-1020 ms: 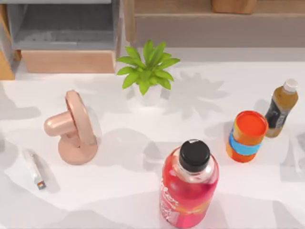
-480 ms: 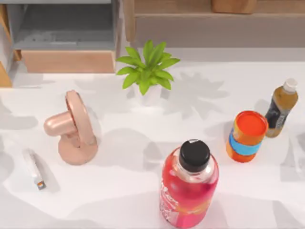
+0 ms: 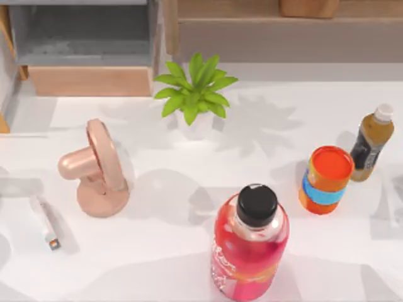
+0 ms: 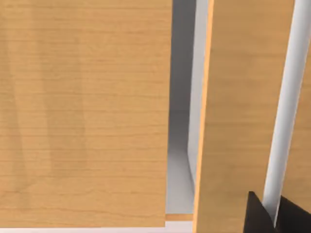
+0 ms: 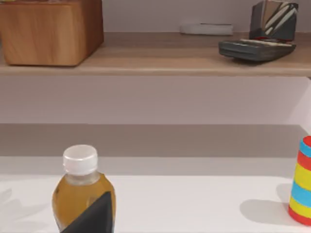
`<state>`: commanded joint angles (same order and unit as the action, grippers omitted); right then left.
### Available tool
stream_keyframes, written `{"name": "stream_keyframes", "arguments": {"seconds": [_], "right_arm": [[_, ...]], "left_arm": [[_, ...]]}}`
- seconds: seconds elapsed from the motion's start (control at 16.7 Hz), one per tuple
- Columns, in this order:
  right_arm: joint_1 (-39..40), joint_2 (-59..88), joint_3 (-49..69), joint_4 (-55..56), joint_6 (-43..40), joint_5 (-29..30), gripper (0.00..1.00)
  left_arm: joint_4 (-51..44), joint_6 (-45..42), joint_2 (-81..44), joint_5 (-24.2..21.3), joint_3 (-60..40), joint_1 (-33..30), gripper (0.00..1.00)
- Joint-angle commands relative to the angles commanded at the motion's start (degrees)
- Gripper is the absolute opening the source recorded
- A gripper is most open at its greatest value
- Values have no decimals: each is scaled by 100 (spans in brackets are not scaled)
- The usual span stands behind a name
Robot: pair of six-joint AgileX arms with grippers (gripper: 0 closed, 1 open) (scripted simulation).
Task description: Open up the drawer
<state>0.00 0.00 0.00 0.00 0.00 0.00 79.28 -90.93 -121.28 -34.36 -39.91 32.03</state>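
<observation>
"What does the left arm's wrist camera show that the top camera doesn't?"

"The left claw (image 4: 273, 214). It is closed on a white bar (image 4: 286, 111), with one dark finger (image 4: 253, 216) on each side. Wood panels (image 4: 85, 111) stand right in front of the claw, with a grey gap between them."

"And the drawer?"

"From above, the drawer (image 3: 88, 80) shows only as a strip of wood at the left edge. The same view has the plant (image 3: 194, 91), the pink fan (image 3: 97, 167) and the big red bottle (image 3: 250, 242)."

"The right arm?"

"The right claw (image 5: 95, 216) hangs just in front of the amber bottle (image 5: 80, 189), with a striped can (image 5: 301, 182) farther off and a shelf (image 5: 160, 60) behind. Whether that claw is open or closed cannot be told."

"What has changed in the last second?"

"The drawer front, a wood sliver (image 3: 4, 123) at the left edge, has slid nearer, and the shadows on that side have shifted."
</observation>
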Motion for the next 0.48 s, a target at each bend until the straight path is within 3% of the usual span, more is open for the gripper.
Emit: {"name": "stream_keyframes", "arguments": {"seconds": [0.18, 0.48], "right_arm": [[0, 0, 0, 0, 0, 0, 100], [0, 0, 0, 0, 0, 0, 100]], "left_arm": [[50, -7, 23, -52, 68, 47, 0], [563, -37, 375, -577, 1020, 577, 0]]}}
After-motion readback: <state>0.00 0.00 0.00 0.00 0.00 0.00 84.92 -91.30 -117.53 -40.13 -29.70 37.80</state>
